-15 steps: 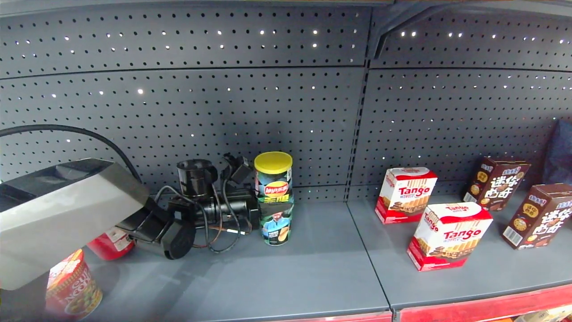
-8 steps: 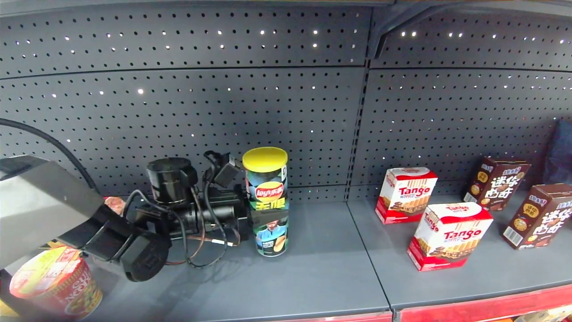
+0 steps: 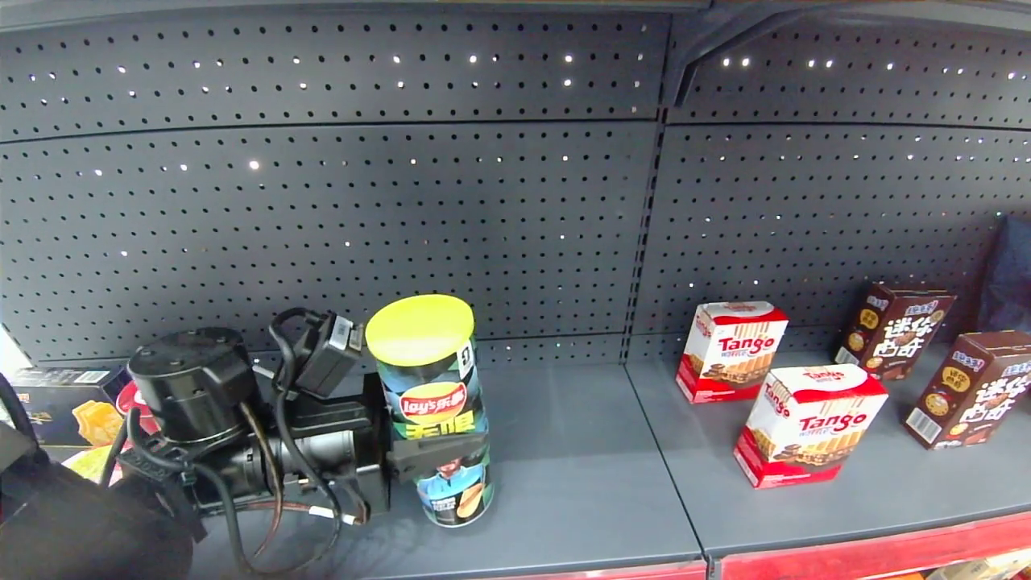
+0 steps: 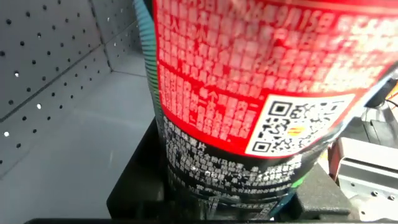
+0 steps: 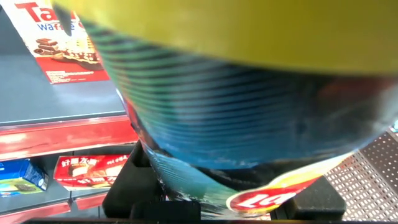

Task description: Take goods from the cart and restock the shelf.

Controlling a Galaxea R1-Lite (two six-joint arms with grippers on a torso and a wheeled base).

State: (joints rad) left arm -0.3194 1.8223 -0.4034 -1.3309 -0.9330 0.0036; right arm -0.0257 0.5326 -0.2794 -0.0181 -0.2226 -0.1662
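In the head view the left gripper (image 3: 427, 455) is clamped round the middle of a can (image 3: 431, 395) with a yellow lid (image 3: 419, 326). The can is in the left bay of the shelf (image 3: 580, 451), near the front edge and leaning slightly. Whether its base touches the shelf cannot be told. The lid is on, so the contents are hidden.

In the right bay stand two wafer boxes (image 3: 733, 350) and, farther right, two brown boxes (image 3: 894, 330), all well apart from the can.

The left wrist view gives the can's back: a red panel of small print with a square code. The fingers (image 4: 134, 193) press on both sides, and the pegboard (image 4: 43, 68) runs beside it.

The right wrist view adds the right gripper (image 5: 230, 202), closed on a second can (image 5: 249, 124), also yellow-lidded, held before the shelf's red front edge. Behind it are one wafer box on the shelf, red packs (image 5: 87, 171) lower down, and wire mesh (image 5: 373, 168) close by.
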